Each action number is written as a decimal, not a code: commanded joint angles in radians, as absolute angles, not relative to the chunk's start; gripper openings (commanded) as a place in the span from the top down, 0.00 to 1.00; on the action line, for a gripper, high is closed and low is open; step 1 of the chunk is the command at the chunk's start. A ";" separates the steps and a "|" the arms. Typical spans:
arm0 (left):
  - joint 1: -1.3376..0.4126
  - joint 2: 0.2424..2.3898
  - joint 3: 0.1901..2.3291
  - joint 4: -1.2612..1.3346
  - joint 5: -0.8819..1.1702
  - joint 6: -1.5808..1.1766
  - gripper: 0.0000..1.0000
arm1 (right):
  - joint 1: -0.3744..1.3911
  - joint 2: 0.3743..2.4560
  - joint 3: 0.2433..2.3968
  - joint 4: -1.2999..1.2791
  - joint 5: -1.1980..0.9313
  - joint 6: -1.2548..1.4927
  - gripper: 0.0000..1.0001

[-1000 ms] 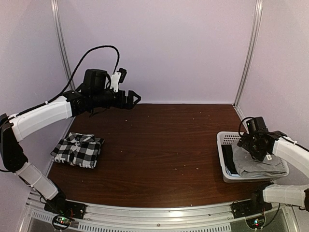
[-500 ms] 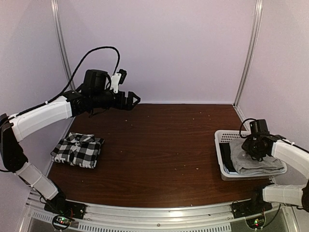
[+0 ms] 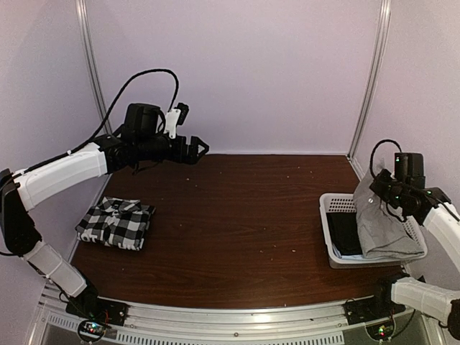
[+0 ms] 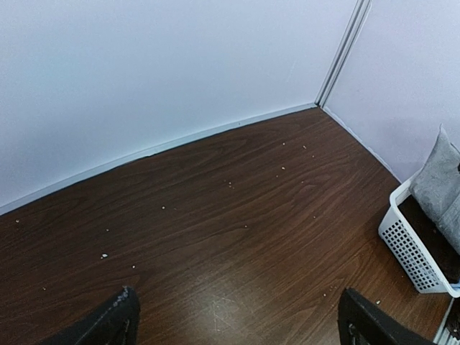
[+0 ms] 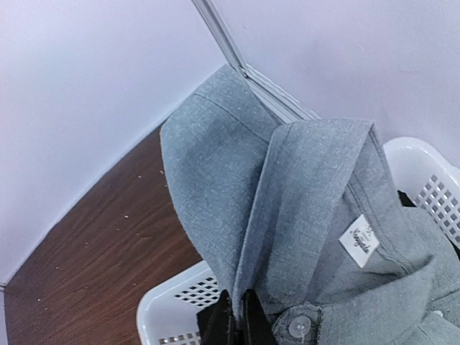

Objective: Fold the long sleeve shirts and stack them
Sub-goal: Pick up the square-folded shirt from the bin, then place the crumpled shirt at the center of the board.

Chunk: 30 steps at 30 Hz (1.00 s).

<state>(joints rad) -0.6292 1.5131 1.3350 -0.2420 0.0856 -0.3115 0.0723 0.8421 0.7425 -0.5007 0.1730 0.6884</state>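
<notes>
Top view looks down; 2 wrist views share basket and grey shirt.

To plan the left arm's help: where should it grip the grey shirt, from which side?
Probably the raised fold beside the collar, coming from the middle of the table. The grey shirt hangs from the right gripper, shut by the collar, its lower part in the basket by the right wall.
</notes>
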 commanded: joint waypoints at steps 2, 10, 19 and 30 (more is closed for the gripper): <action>-0.624 1.511 1.331 -0.224 0.079 -0.298 0.02 | 0.086 0.809 0.875 -0.393 0.063 0.613 1.00; -0.623 1.510 1.350 -0.224 0.092 -0.306 0.02 | 0.175 0.952 1.152 -0.241 -0.158 0.568 1.00; -0.620 1.444 1.344 -0.224 0.075 -0.309 0.02 | 0.479 1.263 1.542 -0.240 -0.169 0.466 1.00; -0.618 1.315 1.290 -0.258 -0.063 -0.296 0.02 | 0.657 1.543 1.809 -0.321 -0.169 0.376 1.00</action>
